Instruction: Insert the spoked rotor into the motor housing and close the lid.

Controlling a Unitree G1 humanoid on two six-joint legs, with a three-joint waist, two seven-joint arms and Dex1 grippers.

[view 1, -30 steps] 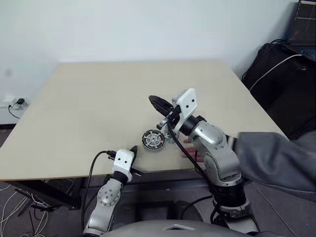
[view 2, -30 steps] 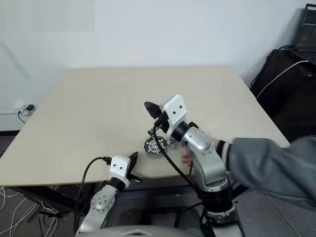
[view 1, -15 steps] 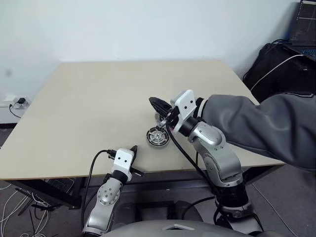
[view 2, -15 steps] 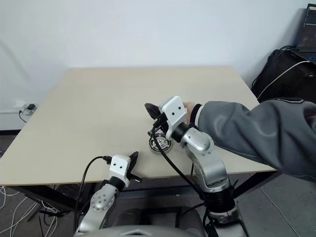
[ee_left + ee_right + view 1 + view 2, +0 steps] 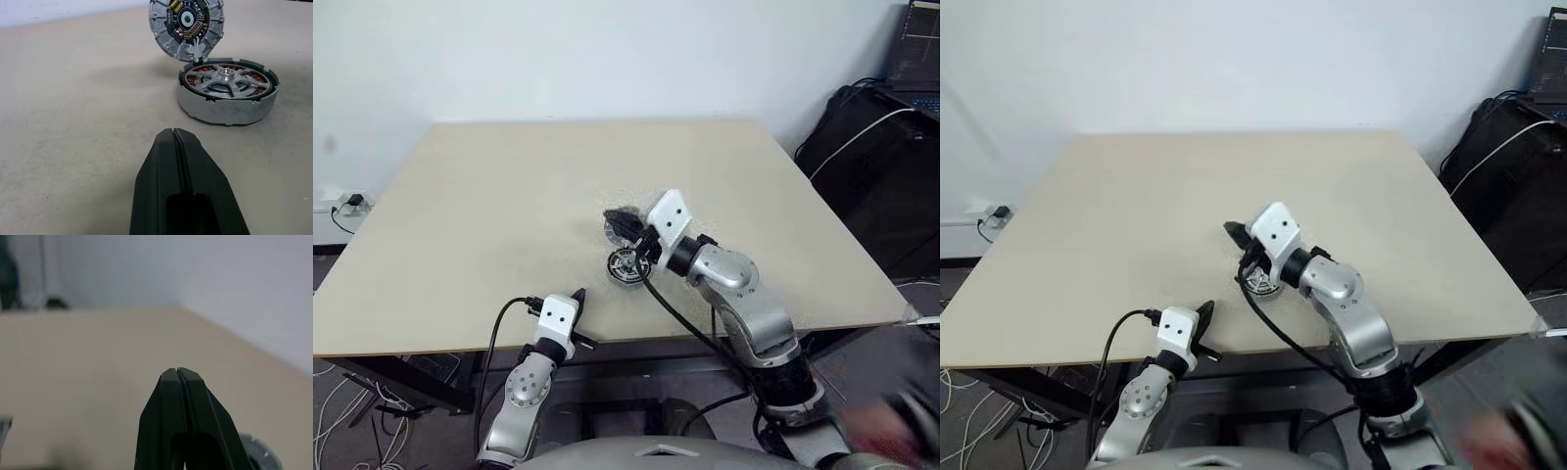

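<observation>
With both our left gripper and right gripper pinched empty, the person's sleeve has gone, leaving the motor housing with the lid tilted behind, near the table's front edge.

This looks like a lab or office test room. A plain beige table stands against a bare white wall, with a wall socket and loose cables on the grey floor to the left. To the right sit a black bag with a white cable over it and a laptop.
</observation>
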